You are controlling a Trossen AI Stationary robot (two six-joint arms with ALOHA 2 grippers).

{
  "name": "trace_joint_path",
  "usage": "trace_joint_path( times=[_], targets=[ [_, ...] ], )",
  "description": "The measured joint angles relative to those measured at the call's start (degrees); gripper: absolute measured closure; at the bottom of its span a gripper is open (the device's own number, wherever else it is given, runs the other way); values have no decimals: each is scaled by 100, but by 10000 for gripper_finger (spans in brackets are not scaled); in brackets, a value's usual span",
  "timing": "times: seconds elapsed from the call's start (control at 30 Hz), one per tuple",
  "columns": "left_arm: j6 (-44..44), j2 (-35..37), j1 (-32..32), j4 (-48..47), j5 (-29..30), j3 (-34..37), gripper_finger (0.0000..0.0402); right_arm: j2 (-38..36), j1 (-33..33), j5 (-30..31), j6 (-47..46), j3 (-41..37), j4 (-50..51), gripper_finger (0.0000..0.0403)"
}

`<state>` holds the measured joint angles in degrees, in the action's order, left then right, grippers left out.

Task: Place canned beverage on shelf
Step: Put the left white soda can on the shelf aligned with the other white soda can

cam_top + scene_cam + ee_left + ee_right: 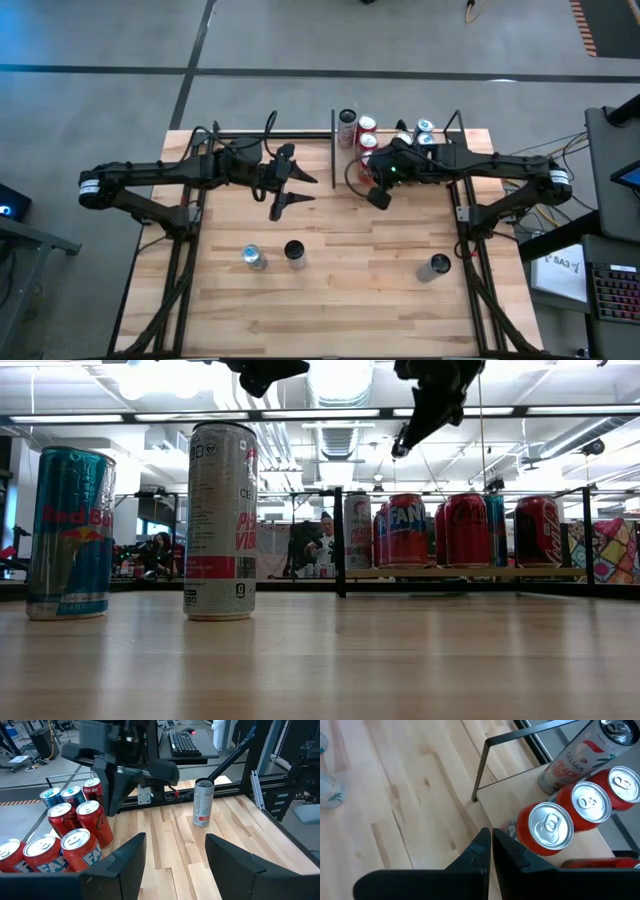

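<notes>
The shelf (345, 165) stands at the table's far edge, right of the middle, and several cans (550, 827) stand upright on its board (515, 795). Three more cans stand on the tabletop near the front: a blue one (252, 257), a white one (295, 250) and one to the right (435, 267). My right gripper (378, 197) hangs shut and empty above the table just in front of the shelf's near left corner, slanting down (491, 837). My left gripper (305, 189) hovers open and empty over the table's middle, pointing toward the right arm (175, 855).
Black frame rails (185, 250) run along the table's left and right sides. The shelf's black corner post (482, 770) rises close to my right gripper. In the low view the blue can (68, 532) and white can (220, 520) stand in front, with the shelf (470, 572) behind.
</notes>
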<state>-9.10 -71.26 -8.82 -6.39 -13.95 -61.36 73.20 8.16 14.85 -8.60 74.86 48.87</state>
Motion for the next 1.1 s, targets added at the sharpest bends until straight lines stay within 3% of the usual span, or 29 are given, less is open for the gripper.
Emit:
trace_joint_path(
  times=[0.27, 0.63, 1.1],
  targets=[
    [81, 0, 0, 38, -1, 0, 212, -39, -538, 456, -92, -24, -37, 394],
    [172, 0, 0, 375, 2, 0, 212, -79, -949, 473, -85, -166, 121, 394],
    [415, 0, 2, 436, 2, 0, 212, -1019, -1204, 425, -55, -1726, -1278, 394]
  ],
)
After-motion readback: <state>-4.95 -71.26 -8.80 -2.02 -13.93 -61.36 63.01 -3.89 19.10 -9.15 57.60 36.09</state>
